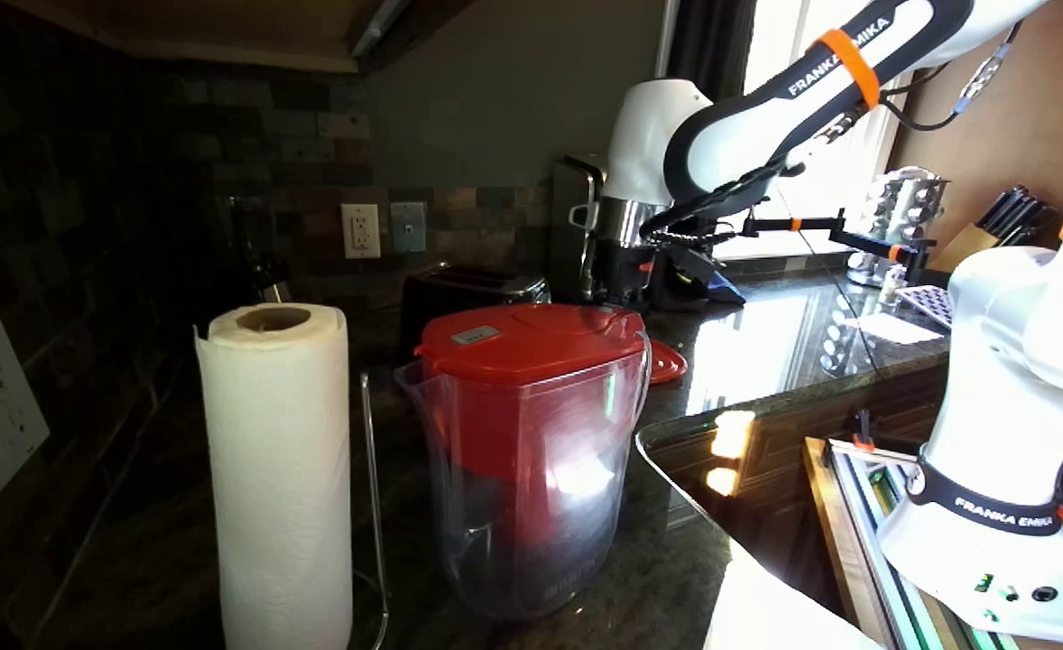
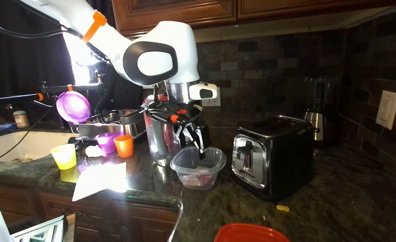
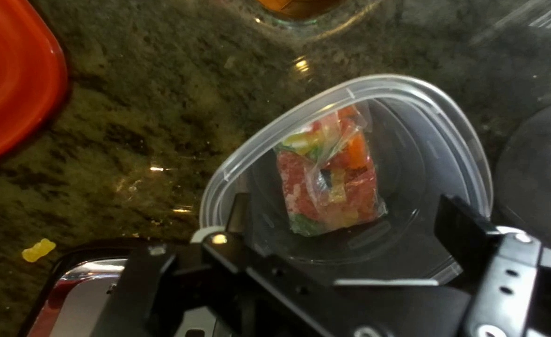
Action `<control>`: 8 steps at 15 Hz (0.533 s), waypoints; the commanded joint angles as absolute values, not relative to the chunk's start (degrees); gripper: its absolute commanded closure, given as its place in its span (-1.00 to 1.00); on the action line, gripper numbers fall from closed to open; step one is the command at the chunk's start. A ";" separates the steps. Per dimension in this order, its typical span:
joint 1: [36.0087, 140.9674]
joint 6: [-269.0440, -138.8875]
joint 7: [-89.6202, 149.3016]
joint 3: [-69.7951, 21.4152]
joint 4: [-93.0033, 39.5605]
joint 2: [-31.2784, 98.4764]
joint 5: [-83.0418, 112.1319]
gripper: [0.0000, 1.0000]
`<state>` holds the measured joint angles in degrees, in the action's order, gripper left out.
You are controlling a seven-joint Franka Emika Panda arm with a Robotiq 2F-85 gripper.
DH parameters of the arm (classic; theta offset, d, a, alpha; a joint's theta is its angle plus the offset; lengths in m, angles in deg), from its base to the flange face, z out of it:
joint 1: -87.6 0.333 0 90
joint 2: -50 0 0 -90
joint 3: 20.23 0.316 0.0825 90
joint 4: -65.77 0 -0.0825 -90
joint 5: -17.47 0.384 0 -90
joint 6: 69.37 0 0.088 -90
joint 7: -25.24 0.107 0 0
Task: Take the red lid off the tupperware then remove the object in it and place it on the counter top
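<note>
- The clear-wrapped packet (image 3: 329, 187), mottled red, orange and green, lies on the floor of the clear plastic tub (image 3: 390, 85); broad face up, it should suit a pinch across its sides.
- The tub sits upright and uncovered, so the packet can be reached from above.
- Above the tub, the pincer (image 3: 343, 206) points down with its jaws spread wide, gripping nothing. From the wrist, one jaw shows on either side of the packet, likely so both can descend inside the walls and close on it; whether either touches the rim cannot be told.
- The red lid (image 2: 251, 233) is already off, lying well apart from the tub, presumably to keep it out of the lift's path.
- Just beside the tub stands the black toaster (image 2: 272, 158); with it so near, a straight rise seems safer than a sideways pull.
- The tall metal vessel (image 2: 162, 148) stands close behind the tub in an exterior view, likely hemming that side too.
- The counter (image 3: 130, 135) carries all of these; its stretch between tub and lid looks a sensible place to set the packet.
</note>
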<state>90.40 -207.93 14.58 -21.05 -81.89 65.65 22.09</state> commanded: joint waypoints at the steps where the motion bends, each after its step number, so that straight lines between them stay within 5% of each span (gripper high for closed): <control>1: 90.65 -210.90 12.76 -21.06 -80.56 61.56 21.26 -1.00; 8: 90.82 -213.78 10.35 -20.46 -80.10 57.10 21.35 -1.00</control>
